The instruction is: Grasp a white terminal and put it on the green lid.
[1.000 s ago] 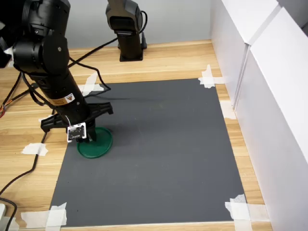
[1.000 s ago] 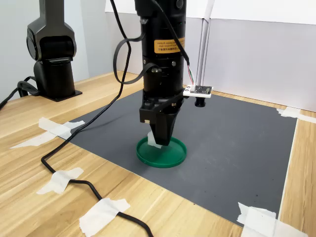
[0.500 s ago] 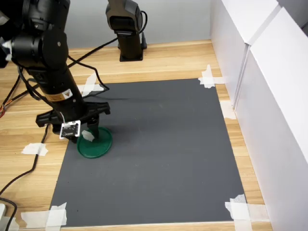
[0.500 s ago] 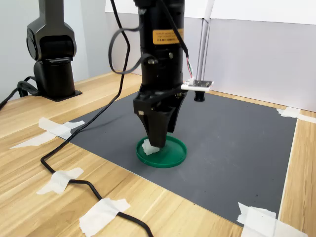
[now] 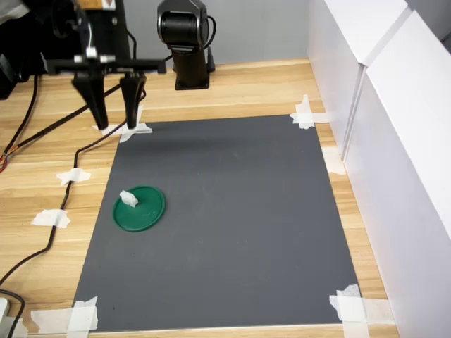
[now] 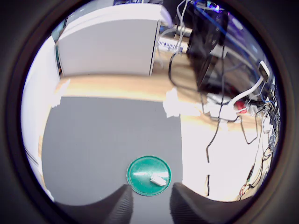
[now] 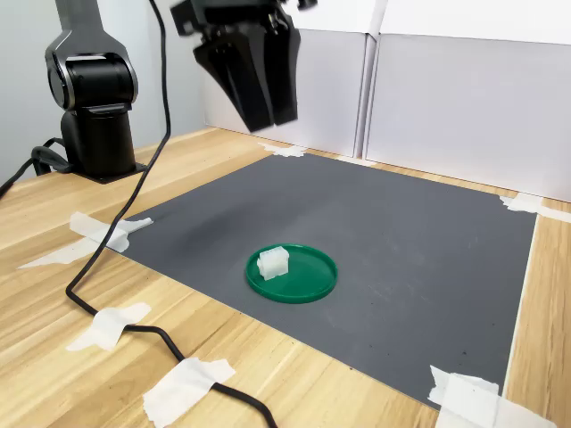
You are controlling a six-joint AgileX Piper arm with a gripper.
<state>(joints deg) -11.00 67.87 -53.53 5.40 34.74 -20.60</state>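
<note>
The tiny white plastic block of a terminal sits on the flat round dark-green plastic lid, near its rim, left of centre in the first exterior view. The lid lies on a dark grey mat taped onto the light wooden bench. The black two-fingered tool hangs well above, upper left of that frame, fingers spread apart and holding nothing.
</note>
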